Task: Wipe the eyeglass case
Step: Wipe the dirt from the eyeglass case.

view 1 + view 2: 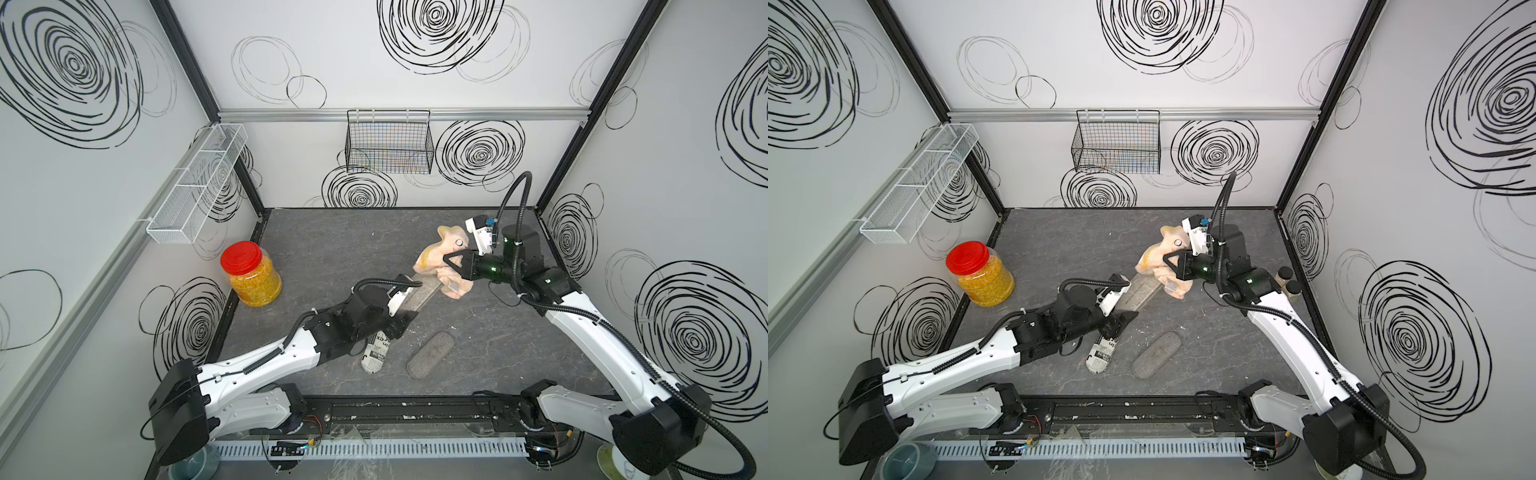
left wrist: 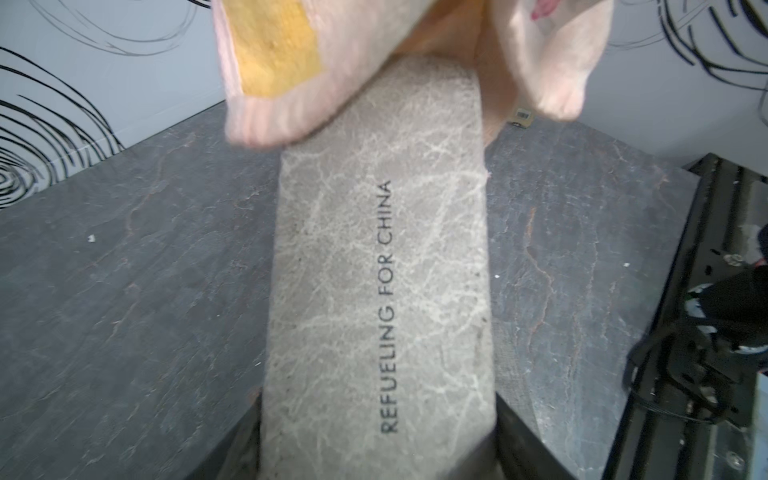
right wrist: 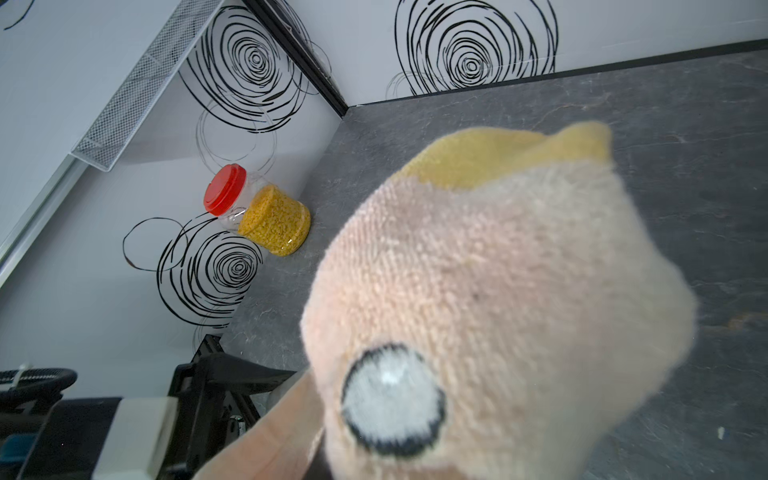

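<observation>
Left gripper (image 2: pixel 376 453) clamps the eyeglass case (image 1: pixel 422 297); right gripper (image 1: pixel 451 259) — pinching cloth (image 1: pixel 434 251) — sits at its far end.

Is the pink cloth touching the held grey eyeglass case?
Touching. The left wrist view shows the pink cloth draped over the far end of the grey eyeglass case, with no gap between them.

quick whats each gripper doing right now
Left gripper: closed on the gray eyeglass case.
Right gripper: closed on the pink cloth.
</observation>
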Robot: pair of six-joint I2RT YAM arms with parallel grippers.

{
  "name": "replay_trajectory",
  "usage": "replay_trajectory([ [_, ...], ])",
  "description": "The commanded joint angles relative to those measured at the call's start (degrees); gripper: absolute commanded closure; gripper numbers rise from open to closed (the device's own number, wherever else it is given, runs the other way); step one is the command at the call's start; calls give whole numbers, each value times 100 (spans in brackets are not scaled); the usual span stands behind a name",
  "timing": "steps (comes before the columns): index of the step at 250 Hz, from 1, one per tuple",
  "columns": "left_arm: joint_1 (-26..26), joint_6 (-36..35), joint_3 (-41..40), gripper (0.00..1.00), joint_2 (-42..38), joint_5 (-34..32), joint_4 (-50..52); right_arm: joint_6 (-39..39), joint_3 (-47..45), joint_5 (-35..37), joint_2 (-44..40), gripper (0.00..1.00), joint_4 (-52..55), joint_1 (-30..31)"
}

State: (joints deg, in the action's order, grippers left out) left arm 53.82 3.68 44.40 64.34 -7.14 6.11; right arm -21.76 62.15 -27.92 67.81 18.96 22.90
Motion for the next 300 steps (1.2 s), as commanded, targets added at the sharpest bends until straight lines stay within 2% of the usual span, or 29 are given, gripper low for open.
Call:
replay_trajectory([
  [1,416,-402,455,45,-94,-1350,27,229,394,-545,420,95,-159,-370],
  [19,819,-726,596,45,48,-2274,234,569,619,-705,606,94,-26,-424],
  [36,1090,-978,737,45,211,-2843,414,999,847,-993,766,94,178,-437],
  [87,1507,-1440,991,45,498,-3471,708,1326,955,-1467,827,94,106,-492],
  [104,1508,-1484,993,45,514,-3457,751,1454,975,-1769,797,93,50,-437],
  [130,1466,-1463,996,45,501,-3253,812,1944,1261,-2087,944,92,627,-191],
  [158,1447,-1451,1000,45,490,-3114,736,2447,1567,-2163,1282,91,1287,166],
  [200,1451,-1474,1035,45,562,-3086,743,2806,1914,-2117,1747,90,1665,449],
  [238,1451,-1558,1112,45,601,-3058,780,3051,2284,-2446,2266,90,1917,594],
  [268,1455,-1597,1133,45,641,-3083,791,3490,2634,-2444,2681,91,2432,911],
  [300,1430,-1580,1080,45,590,-3097,745,3529,2770,-2370,2884,93,2581,1011],
])
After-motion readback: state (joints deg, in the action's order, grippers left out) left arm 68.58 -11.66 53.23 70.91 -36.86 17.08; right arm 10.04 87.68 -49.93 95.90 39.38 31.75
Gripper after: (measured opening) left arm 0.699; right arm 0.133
